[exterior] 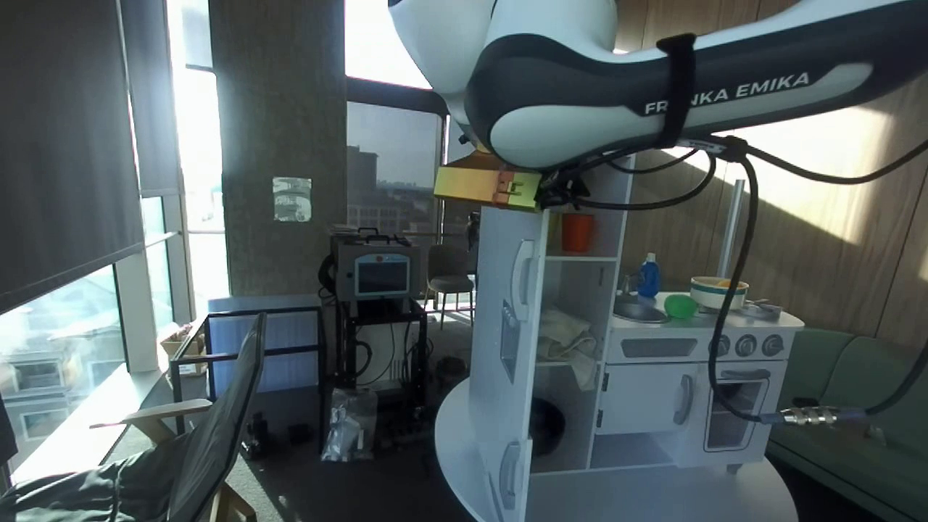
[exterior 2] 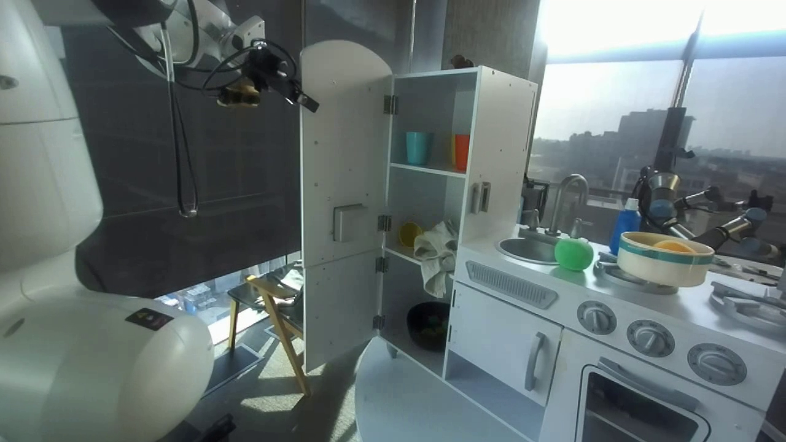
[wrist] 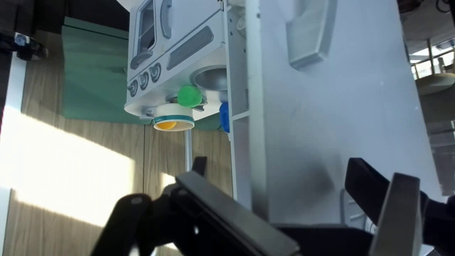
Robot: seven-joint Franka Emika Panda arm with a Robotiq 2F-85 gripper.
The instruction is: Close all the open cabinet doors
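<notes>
Gripper [wrist: 284, 181] sits closest to the lens in the wrist view: released, fingers [wrist: 401, 213] well apart, free edge of the upper door [wrist: 334, 106] showing btwn them, nr its top corner; can't tell if they touch it. Upper door stands wide open, hinged on L edge of the tall cab. [exterior 2: 503, 116] in an exterior view; lower door [exterior 2: 338, 313], right below, open too. Under-sink door [exterior 2: 494, 331] closed, handle [exterior 2: 533, 362] along its R edge; oven door [exterior 2: 632, 414] closed as well. Top shelf [exterior 2: 427, 169]: teal cup [exterior 2: 419, 148] twd L edge, red cup [exterior 2: 462, 152] twd R edge. Mid shelf [exterior 2: 402, 253]: yellow cup [exterior 2: 409, 234] nr L edge, towel [exterior 2: 436, 255] hanging over front edge. Blk bowl [exterior 2: 427, 325] at cab. bottom. Counter [exterior 2: 688, 304]: green ball [exterior 2: 574, 253] at R edge of the sink [exterior 2: 525, 252], nr counter's front edge; pot [exterior 2: 665, 264] farther R on a burner [exterior 2: 607, 270]; blue bottle [exterior 2: 624, 226] twd back edge, btwn sink & pot.
</notes>
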